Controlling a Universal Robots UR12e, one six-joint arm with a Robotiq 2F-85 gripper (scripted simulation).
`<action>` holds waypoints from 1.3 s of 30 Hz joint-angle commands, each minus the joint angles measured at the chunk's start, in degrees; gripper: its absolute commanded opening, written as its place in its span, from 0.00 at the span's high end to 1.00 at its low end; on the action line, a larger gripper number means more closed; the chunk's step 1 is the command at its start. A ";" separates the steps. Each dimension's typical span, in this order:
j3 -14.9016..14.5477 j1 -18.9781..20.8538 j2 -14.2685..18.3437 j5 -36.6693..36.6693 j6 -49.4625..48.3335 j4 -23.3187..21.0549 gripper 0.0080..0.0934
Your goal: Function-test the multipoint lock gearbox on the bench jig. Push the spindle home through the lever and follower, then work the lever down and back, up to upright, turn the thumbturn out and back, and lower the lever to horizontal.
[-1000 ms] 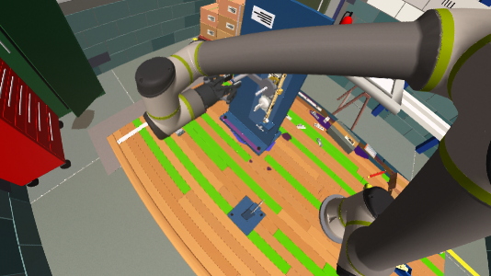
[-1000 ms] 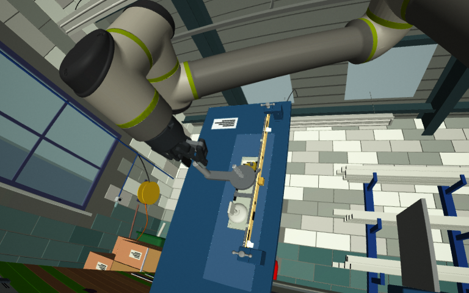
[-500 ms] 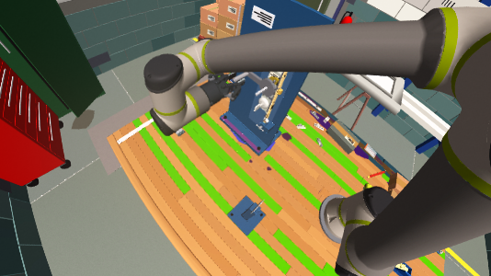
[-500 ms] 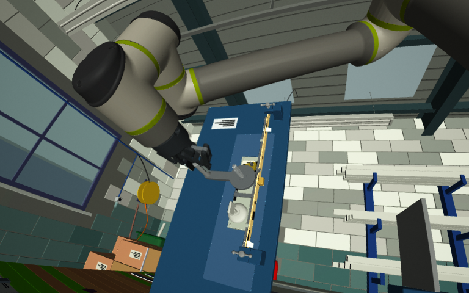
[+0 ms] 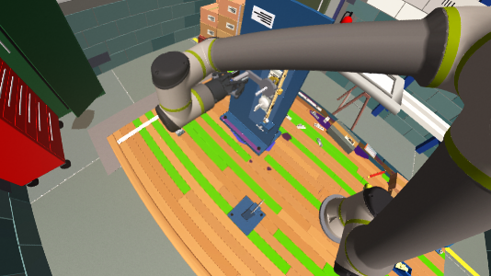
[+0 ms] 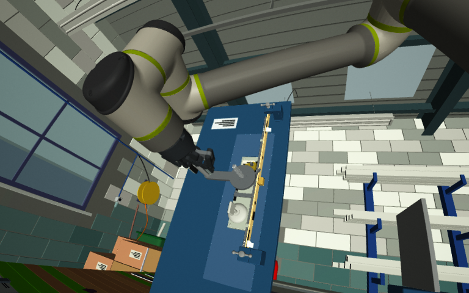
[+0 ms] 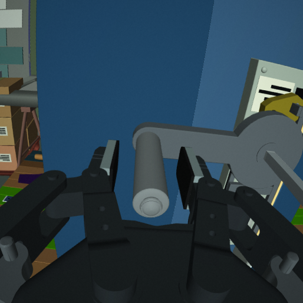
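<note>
The grey lever [image 6: 226,176] [image 7: 206,141] lies roughly horizontal on the lock gearbox, mounted on the upright blue jig [image 6: 228,200] [image 5: 266,99]. Its round grip [image 7: 149,174] sticks out toward me at the lever's free end. My gripper [image 7: 148,174] [image 6: 204,162] [image 5: 236,85] is open, with a finger on each side of the grip and daylight between them. The square spindle [image 7: 283,171] runs through the lever's hub. The white thumbturn [image 6: 237,210] sits below the hub. A brass strip [image 6: 257,183] runs along the jig's edge.
Behind the jig stand stacked cardboard boxes [image 5: 223,18] and a brick wall. A small blue block with a pin [image 5: 248,214] lies on the striped wooden bench. Small parts [image 5: 322,122] are scattered to the jig's right. A red tool cabinet [image 5: 25,129] stands to the left.
</note>
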 commanded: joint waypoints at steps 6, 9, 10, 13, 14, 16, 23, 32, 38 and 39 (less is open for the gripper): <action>-0.04 0.01 -0.04 -0.01 0.00 0.00 0.53; -0.04 0.00 -0.04 -0.01 0.00 0.00 0.57; -0.04 0.00 -0.04 -0.01 0.00 0.00 0.59; -0.04 0.00 -0.04 -0.01 0.00 0.00 0.66; -0.04 0.00 -0.04 -0.01 0.00 0.00 0.68; -0.04 0.00 -0.04 -0.01 0.00 0.00 0.73; -0.04 0.00 -0.04 -0.01 0.00 0.00 0.89; -0.36 0.01 -0.40 0.00 0.00 0.68 1.00; -0.69 0.03 -0.93 0.02 0.00 1.54 1.00; -0.73 0.03 -1.02 0.02 0.00 1.68 1.00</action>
